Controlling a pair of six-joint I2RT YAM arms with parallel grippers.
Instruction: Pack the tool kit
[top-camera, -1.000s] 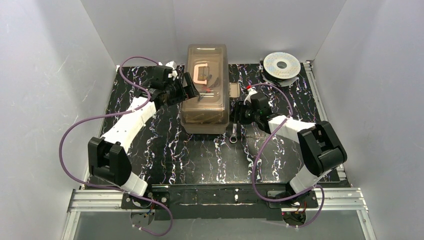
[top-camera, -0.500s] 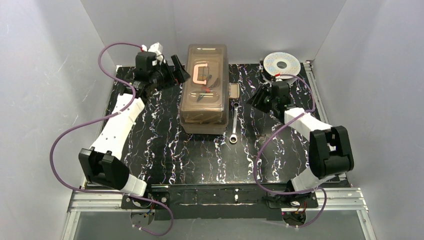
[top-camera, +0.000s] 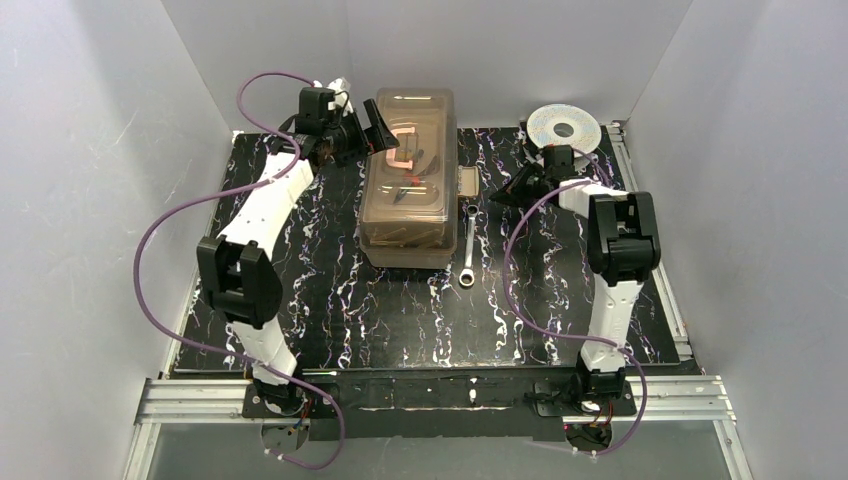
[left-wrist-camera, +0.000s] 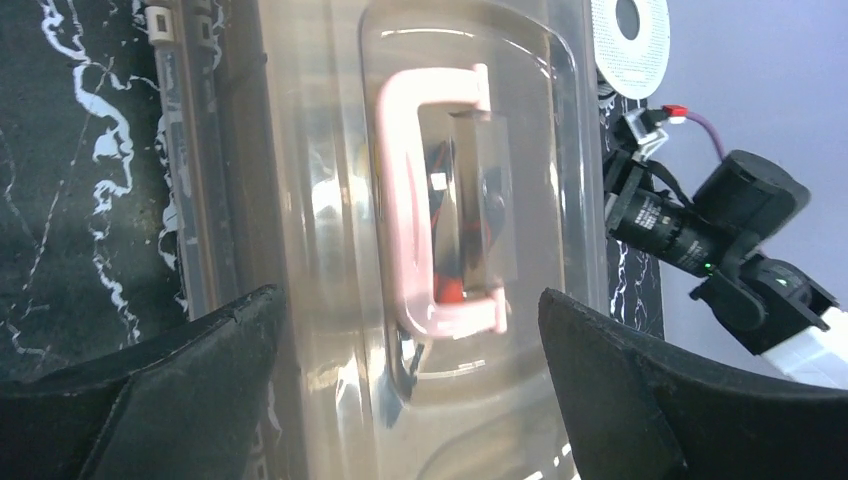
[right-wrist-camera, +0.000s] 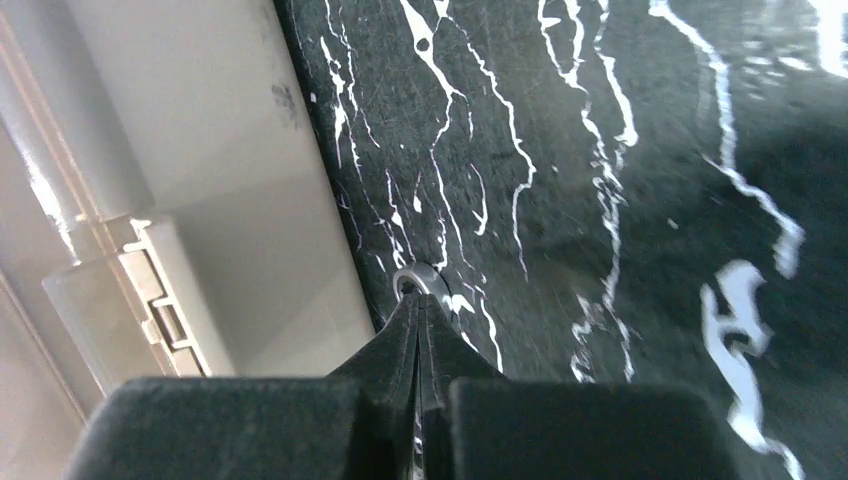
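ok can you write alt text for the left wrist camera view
The left gripper is wide open above a closed toolbox, framing the pale handle on its smoky see-through lid. At the right edge are the right arm and a round silver spool; black marbled table shows at left.

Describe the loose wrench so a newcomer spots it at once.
Find the big beige toolbox with the smoky lid at the back of the black marbled table. Along its right side lies a slim silver wrench, flat on the table. It is the only loose tool in view, long and thin, unlike the round wire spool.
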